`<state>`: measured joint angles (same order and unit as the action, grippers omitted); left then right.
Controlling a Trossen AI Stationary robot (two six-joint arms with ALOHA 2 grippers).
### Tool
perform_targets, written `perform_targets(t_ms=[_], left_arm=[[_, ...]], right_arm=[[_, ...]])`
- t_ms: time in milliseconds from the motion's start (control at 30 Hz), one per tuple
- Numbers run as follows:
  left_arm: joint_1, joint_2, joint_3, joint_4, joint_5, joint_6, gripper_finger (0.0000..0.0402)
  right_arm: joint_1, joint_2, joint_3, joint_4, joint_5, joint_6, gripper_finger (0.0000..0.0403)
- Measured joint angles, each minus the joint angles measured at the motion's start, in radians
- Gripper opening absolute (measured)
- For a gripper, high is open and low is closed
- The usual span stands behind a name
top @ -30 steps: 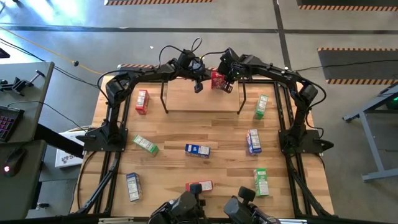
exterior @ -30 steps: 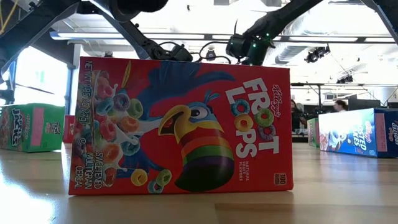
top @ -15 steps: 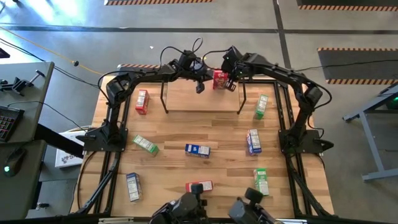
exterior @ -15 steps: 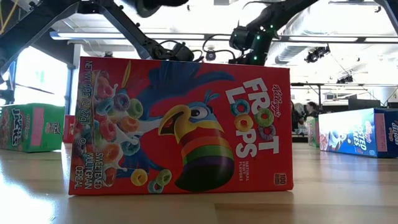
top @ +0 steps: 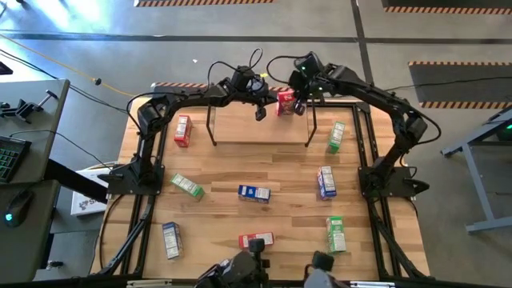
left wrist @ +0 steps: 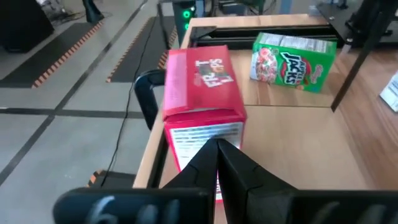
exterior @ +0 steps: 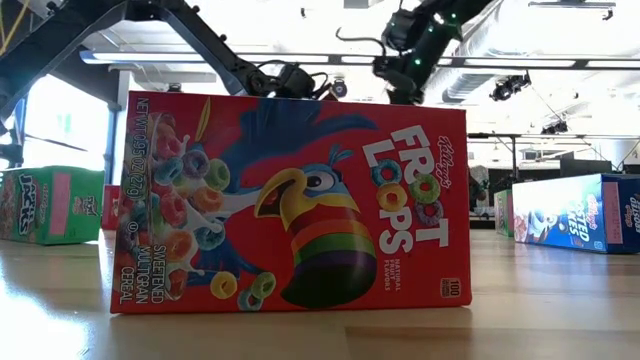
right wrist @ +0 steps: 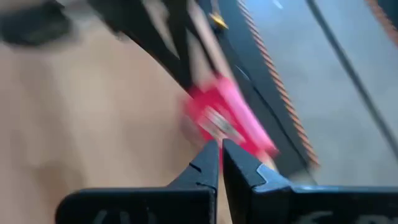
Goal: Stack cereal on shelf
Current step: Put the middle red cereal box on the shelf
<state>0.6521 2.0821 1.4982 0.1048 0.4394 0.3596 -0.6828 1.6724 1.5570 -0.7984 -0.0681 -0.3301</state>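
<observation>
Your right gripper is hovering with fingers pinched together, empty, beside the red cereal box on the shelf. Your left gripper, likewise narrow, is waiting just beside it; be clearing straight upward without nudging it.

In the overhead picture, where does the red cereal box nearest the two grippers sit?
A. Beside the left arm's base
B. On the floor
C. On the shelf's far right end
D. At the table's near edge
C: the red cereal box lies on the shelf by its right hoop frame, with the right gripper beside it.
</observation>
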Motion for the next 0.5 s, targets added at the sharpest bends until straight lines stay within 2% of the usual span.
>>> perform_targets(t_ms=[133,267,367,500], left_arm=[[0.024,-0.047,-0.004,-0.092,0.056,0.005,0.0001],[0.071,-0.143,-0.092,-0.035,0.102,-0.062,0.0001],[0.093,-0.234,-0.234,0.074,0.085,-0.126,0.0001],[0.1,-0.387,-0.406,0.258,-0.029,-0.164,0.0]], right_arm=[[0.025,0.022,0.0,0.078,-0.063,-0.008,0.0],[0.048,0.05,0.0,0.162,-0.082,-0.015,0.0],[0.057,0.085,0.0,0.186,-0.064,-0.032,0.0],[0.058,0.129,0.0,0.215,-0.015,-0.051,0.0]])
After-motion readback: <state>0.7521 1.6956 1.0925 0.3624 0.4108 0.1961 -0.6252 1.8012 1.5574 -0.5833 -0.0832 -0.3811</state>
